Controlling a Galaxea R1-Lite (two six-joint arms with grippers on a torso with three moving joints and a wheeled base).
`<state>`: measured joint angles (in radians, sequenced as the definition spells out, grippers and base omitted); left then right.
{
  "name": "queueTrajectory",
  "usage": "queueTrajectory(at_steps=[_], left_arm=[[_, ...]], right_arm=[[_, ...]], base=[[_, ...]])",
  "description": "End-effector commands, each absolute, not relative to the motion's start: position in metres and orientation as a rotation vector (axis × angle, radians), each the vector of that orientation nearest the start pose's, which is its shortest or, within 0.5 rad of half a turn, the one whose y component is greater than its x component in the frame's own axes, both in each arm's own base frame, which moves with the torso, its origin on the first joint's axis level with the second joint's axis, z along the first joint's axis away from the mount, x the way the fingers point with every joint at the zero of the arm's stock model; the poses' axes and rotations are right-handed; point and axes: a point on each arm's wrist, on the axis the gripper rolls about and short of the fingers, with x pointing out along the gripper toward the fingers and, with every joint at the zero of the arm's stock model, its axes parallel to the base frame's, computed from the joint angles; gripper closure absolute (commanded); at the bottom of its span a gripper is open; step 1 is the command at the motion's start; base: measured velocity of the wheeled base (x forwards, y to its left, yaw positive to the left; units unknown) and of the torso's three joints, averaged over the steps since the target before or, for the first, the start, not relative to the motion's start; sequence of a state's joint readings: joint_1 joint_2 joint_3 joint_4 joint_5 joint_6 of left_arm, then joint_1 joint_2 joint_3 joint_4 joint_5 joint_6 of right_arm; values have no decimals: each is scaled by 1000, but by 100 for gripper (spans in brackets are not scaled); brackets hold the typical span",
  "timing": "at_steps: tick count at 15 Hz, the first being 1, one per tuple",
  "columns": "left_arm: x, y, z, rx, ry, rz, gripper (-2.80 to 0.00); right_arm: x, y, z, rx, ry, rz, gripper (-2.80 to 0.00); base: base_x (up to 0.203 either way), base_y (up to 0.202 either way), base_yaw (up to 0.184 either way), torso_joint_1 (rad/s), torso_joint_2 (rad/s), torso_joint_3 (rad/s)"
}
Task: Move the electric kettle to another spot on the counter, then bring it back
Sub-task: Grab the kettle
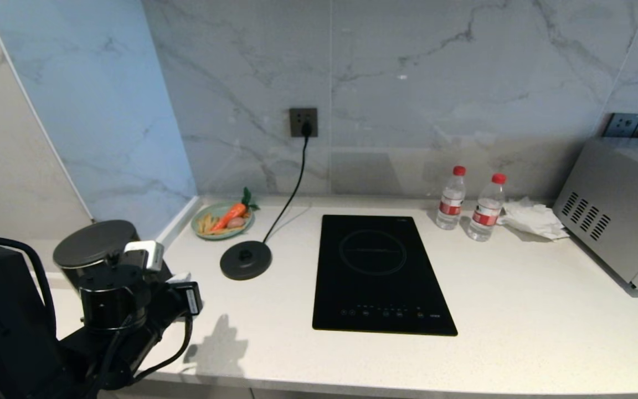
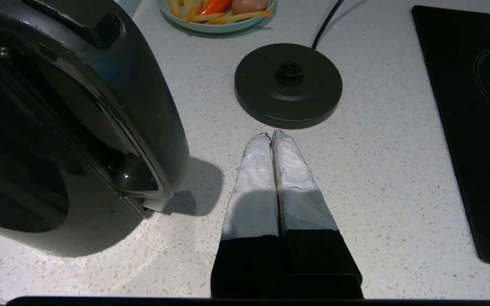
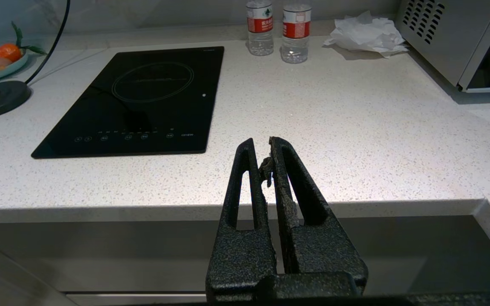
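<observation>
Head view: the electric kettle [image 1: 96, 250] stands on the counter [image 1: 518, 332] at the far left, near the corner where the side wall meets the worktop, partly hidden behind the left arm [image 1: 114, 310]. It is off its power base [image 1: 246, 260], which lies well apart to the right with a cord [image 1: 291, 188] running up to a wall socket [image 1: 303, 122]. A plate of vegetables [image 1: 222, 219] sits behind the base. The induction hob [image 1: 380, 274] occupies the centre of the counter; two water bottles [image 1: 452, 198], a crumpled tissue [image 1: 532, 219] and a microwave oven [image 1: 618, 213] are to the right. Left wrist view: the left gripper [image 2: 272, 135] hangs above bare counter with its foil-wrapped fingers [image 2: 253, 182] pressed together, holding nothing. The kettle fills the left side of the frame, just beside the gripper but not touching it; its handle and lid rim are seen at close range. The power base lies just beyond the fingertips. Right wrist view: the right gripper [image 3: 262, 146] is positioned in front of the counter edge, clear of the worktop, its black fingers [image 3: 287, 191] drawn to a narrow slit and empty. The hob, bottles, tissue and oven appear beyond it; the kettle is outside this view.
</observation>
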<state>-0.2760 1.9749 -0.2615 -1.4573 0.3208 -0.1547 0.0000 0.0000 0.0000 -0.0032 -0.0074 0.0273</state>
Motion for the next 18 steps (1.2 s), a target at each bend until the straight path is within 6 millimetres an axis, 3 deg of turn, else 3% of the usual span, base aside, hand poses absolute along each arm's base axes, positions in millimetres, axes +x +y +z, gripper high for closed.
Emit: queueTrajectory(at_steps=[1,5,11,18], left_arm=[[251,-59,51,-52,283,82,-280],[233,-53,53,-47,316,62,-280],[263,-52,61,-70,228,55,-280],[283,-23,59,-68,204,129,-280]], right_arm=[[-23,0,76,28,-3,-8,0],[-23,0,76,28,-3,-8,0],[-23,0,76,28,-2,-8,0],[-23,0,76,28,-3,-8,0]], base=[[0,0,0,0,0,0],[0,0,0,0,0,0],[0,0,0,0,0,0],[0,0,0,0,0,0]])
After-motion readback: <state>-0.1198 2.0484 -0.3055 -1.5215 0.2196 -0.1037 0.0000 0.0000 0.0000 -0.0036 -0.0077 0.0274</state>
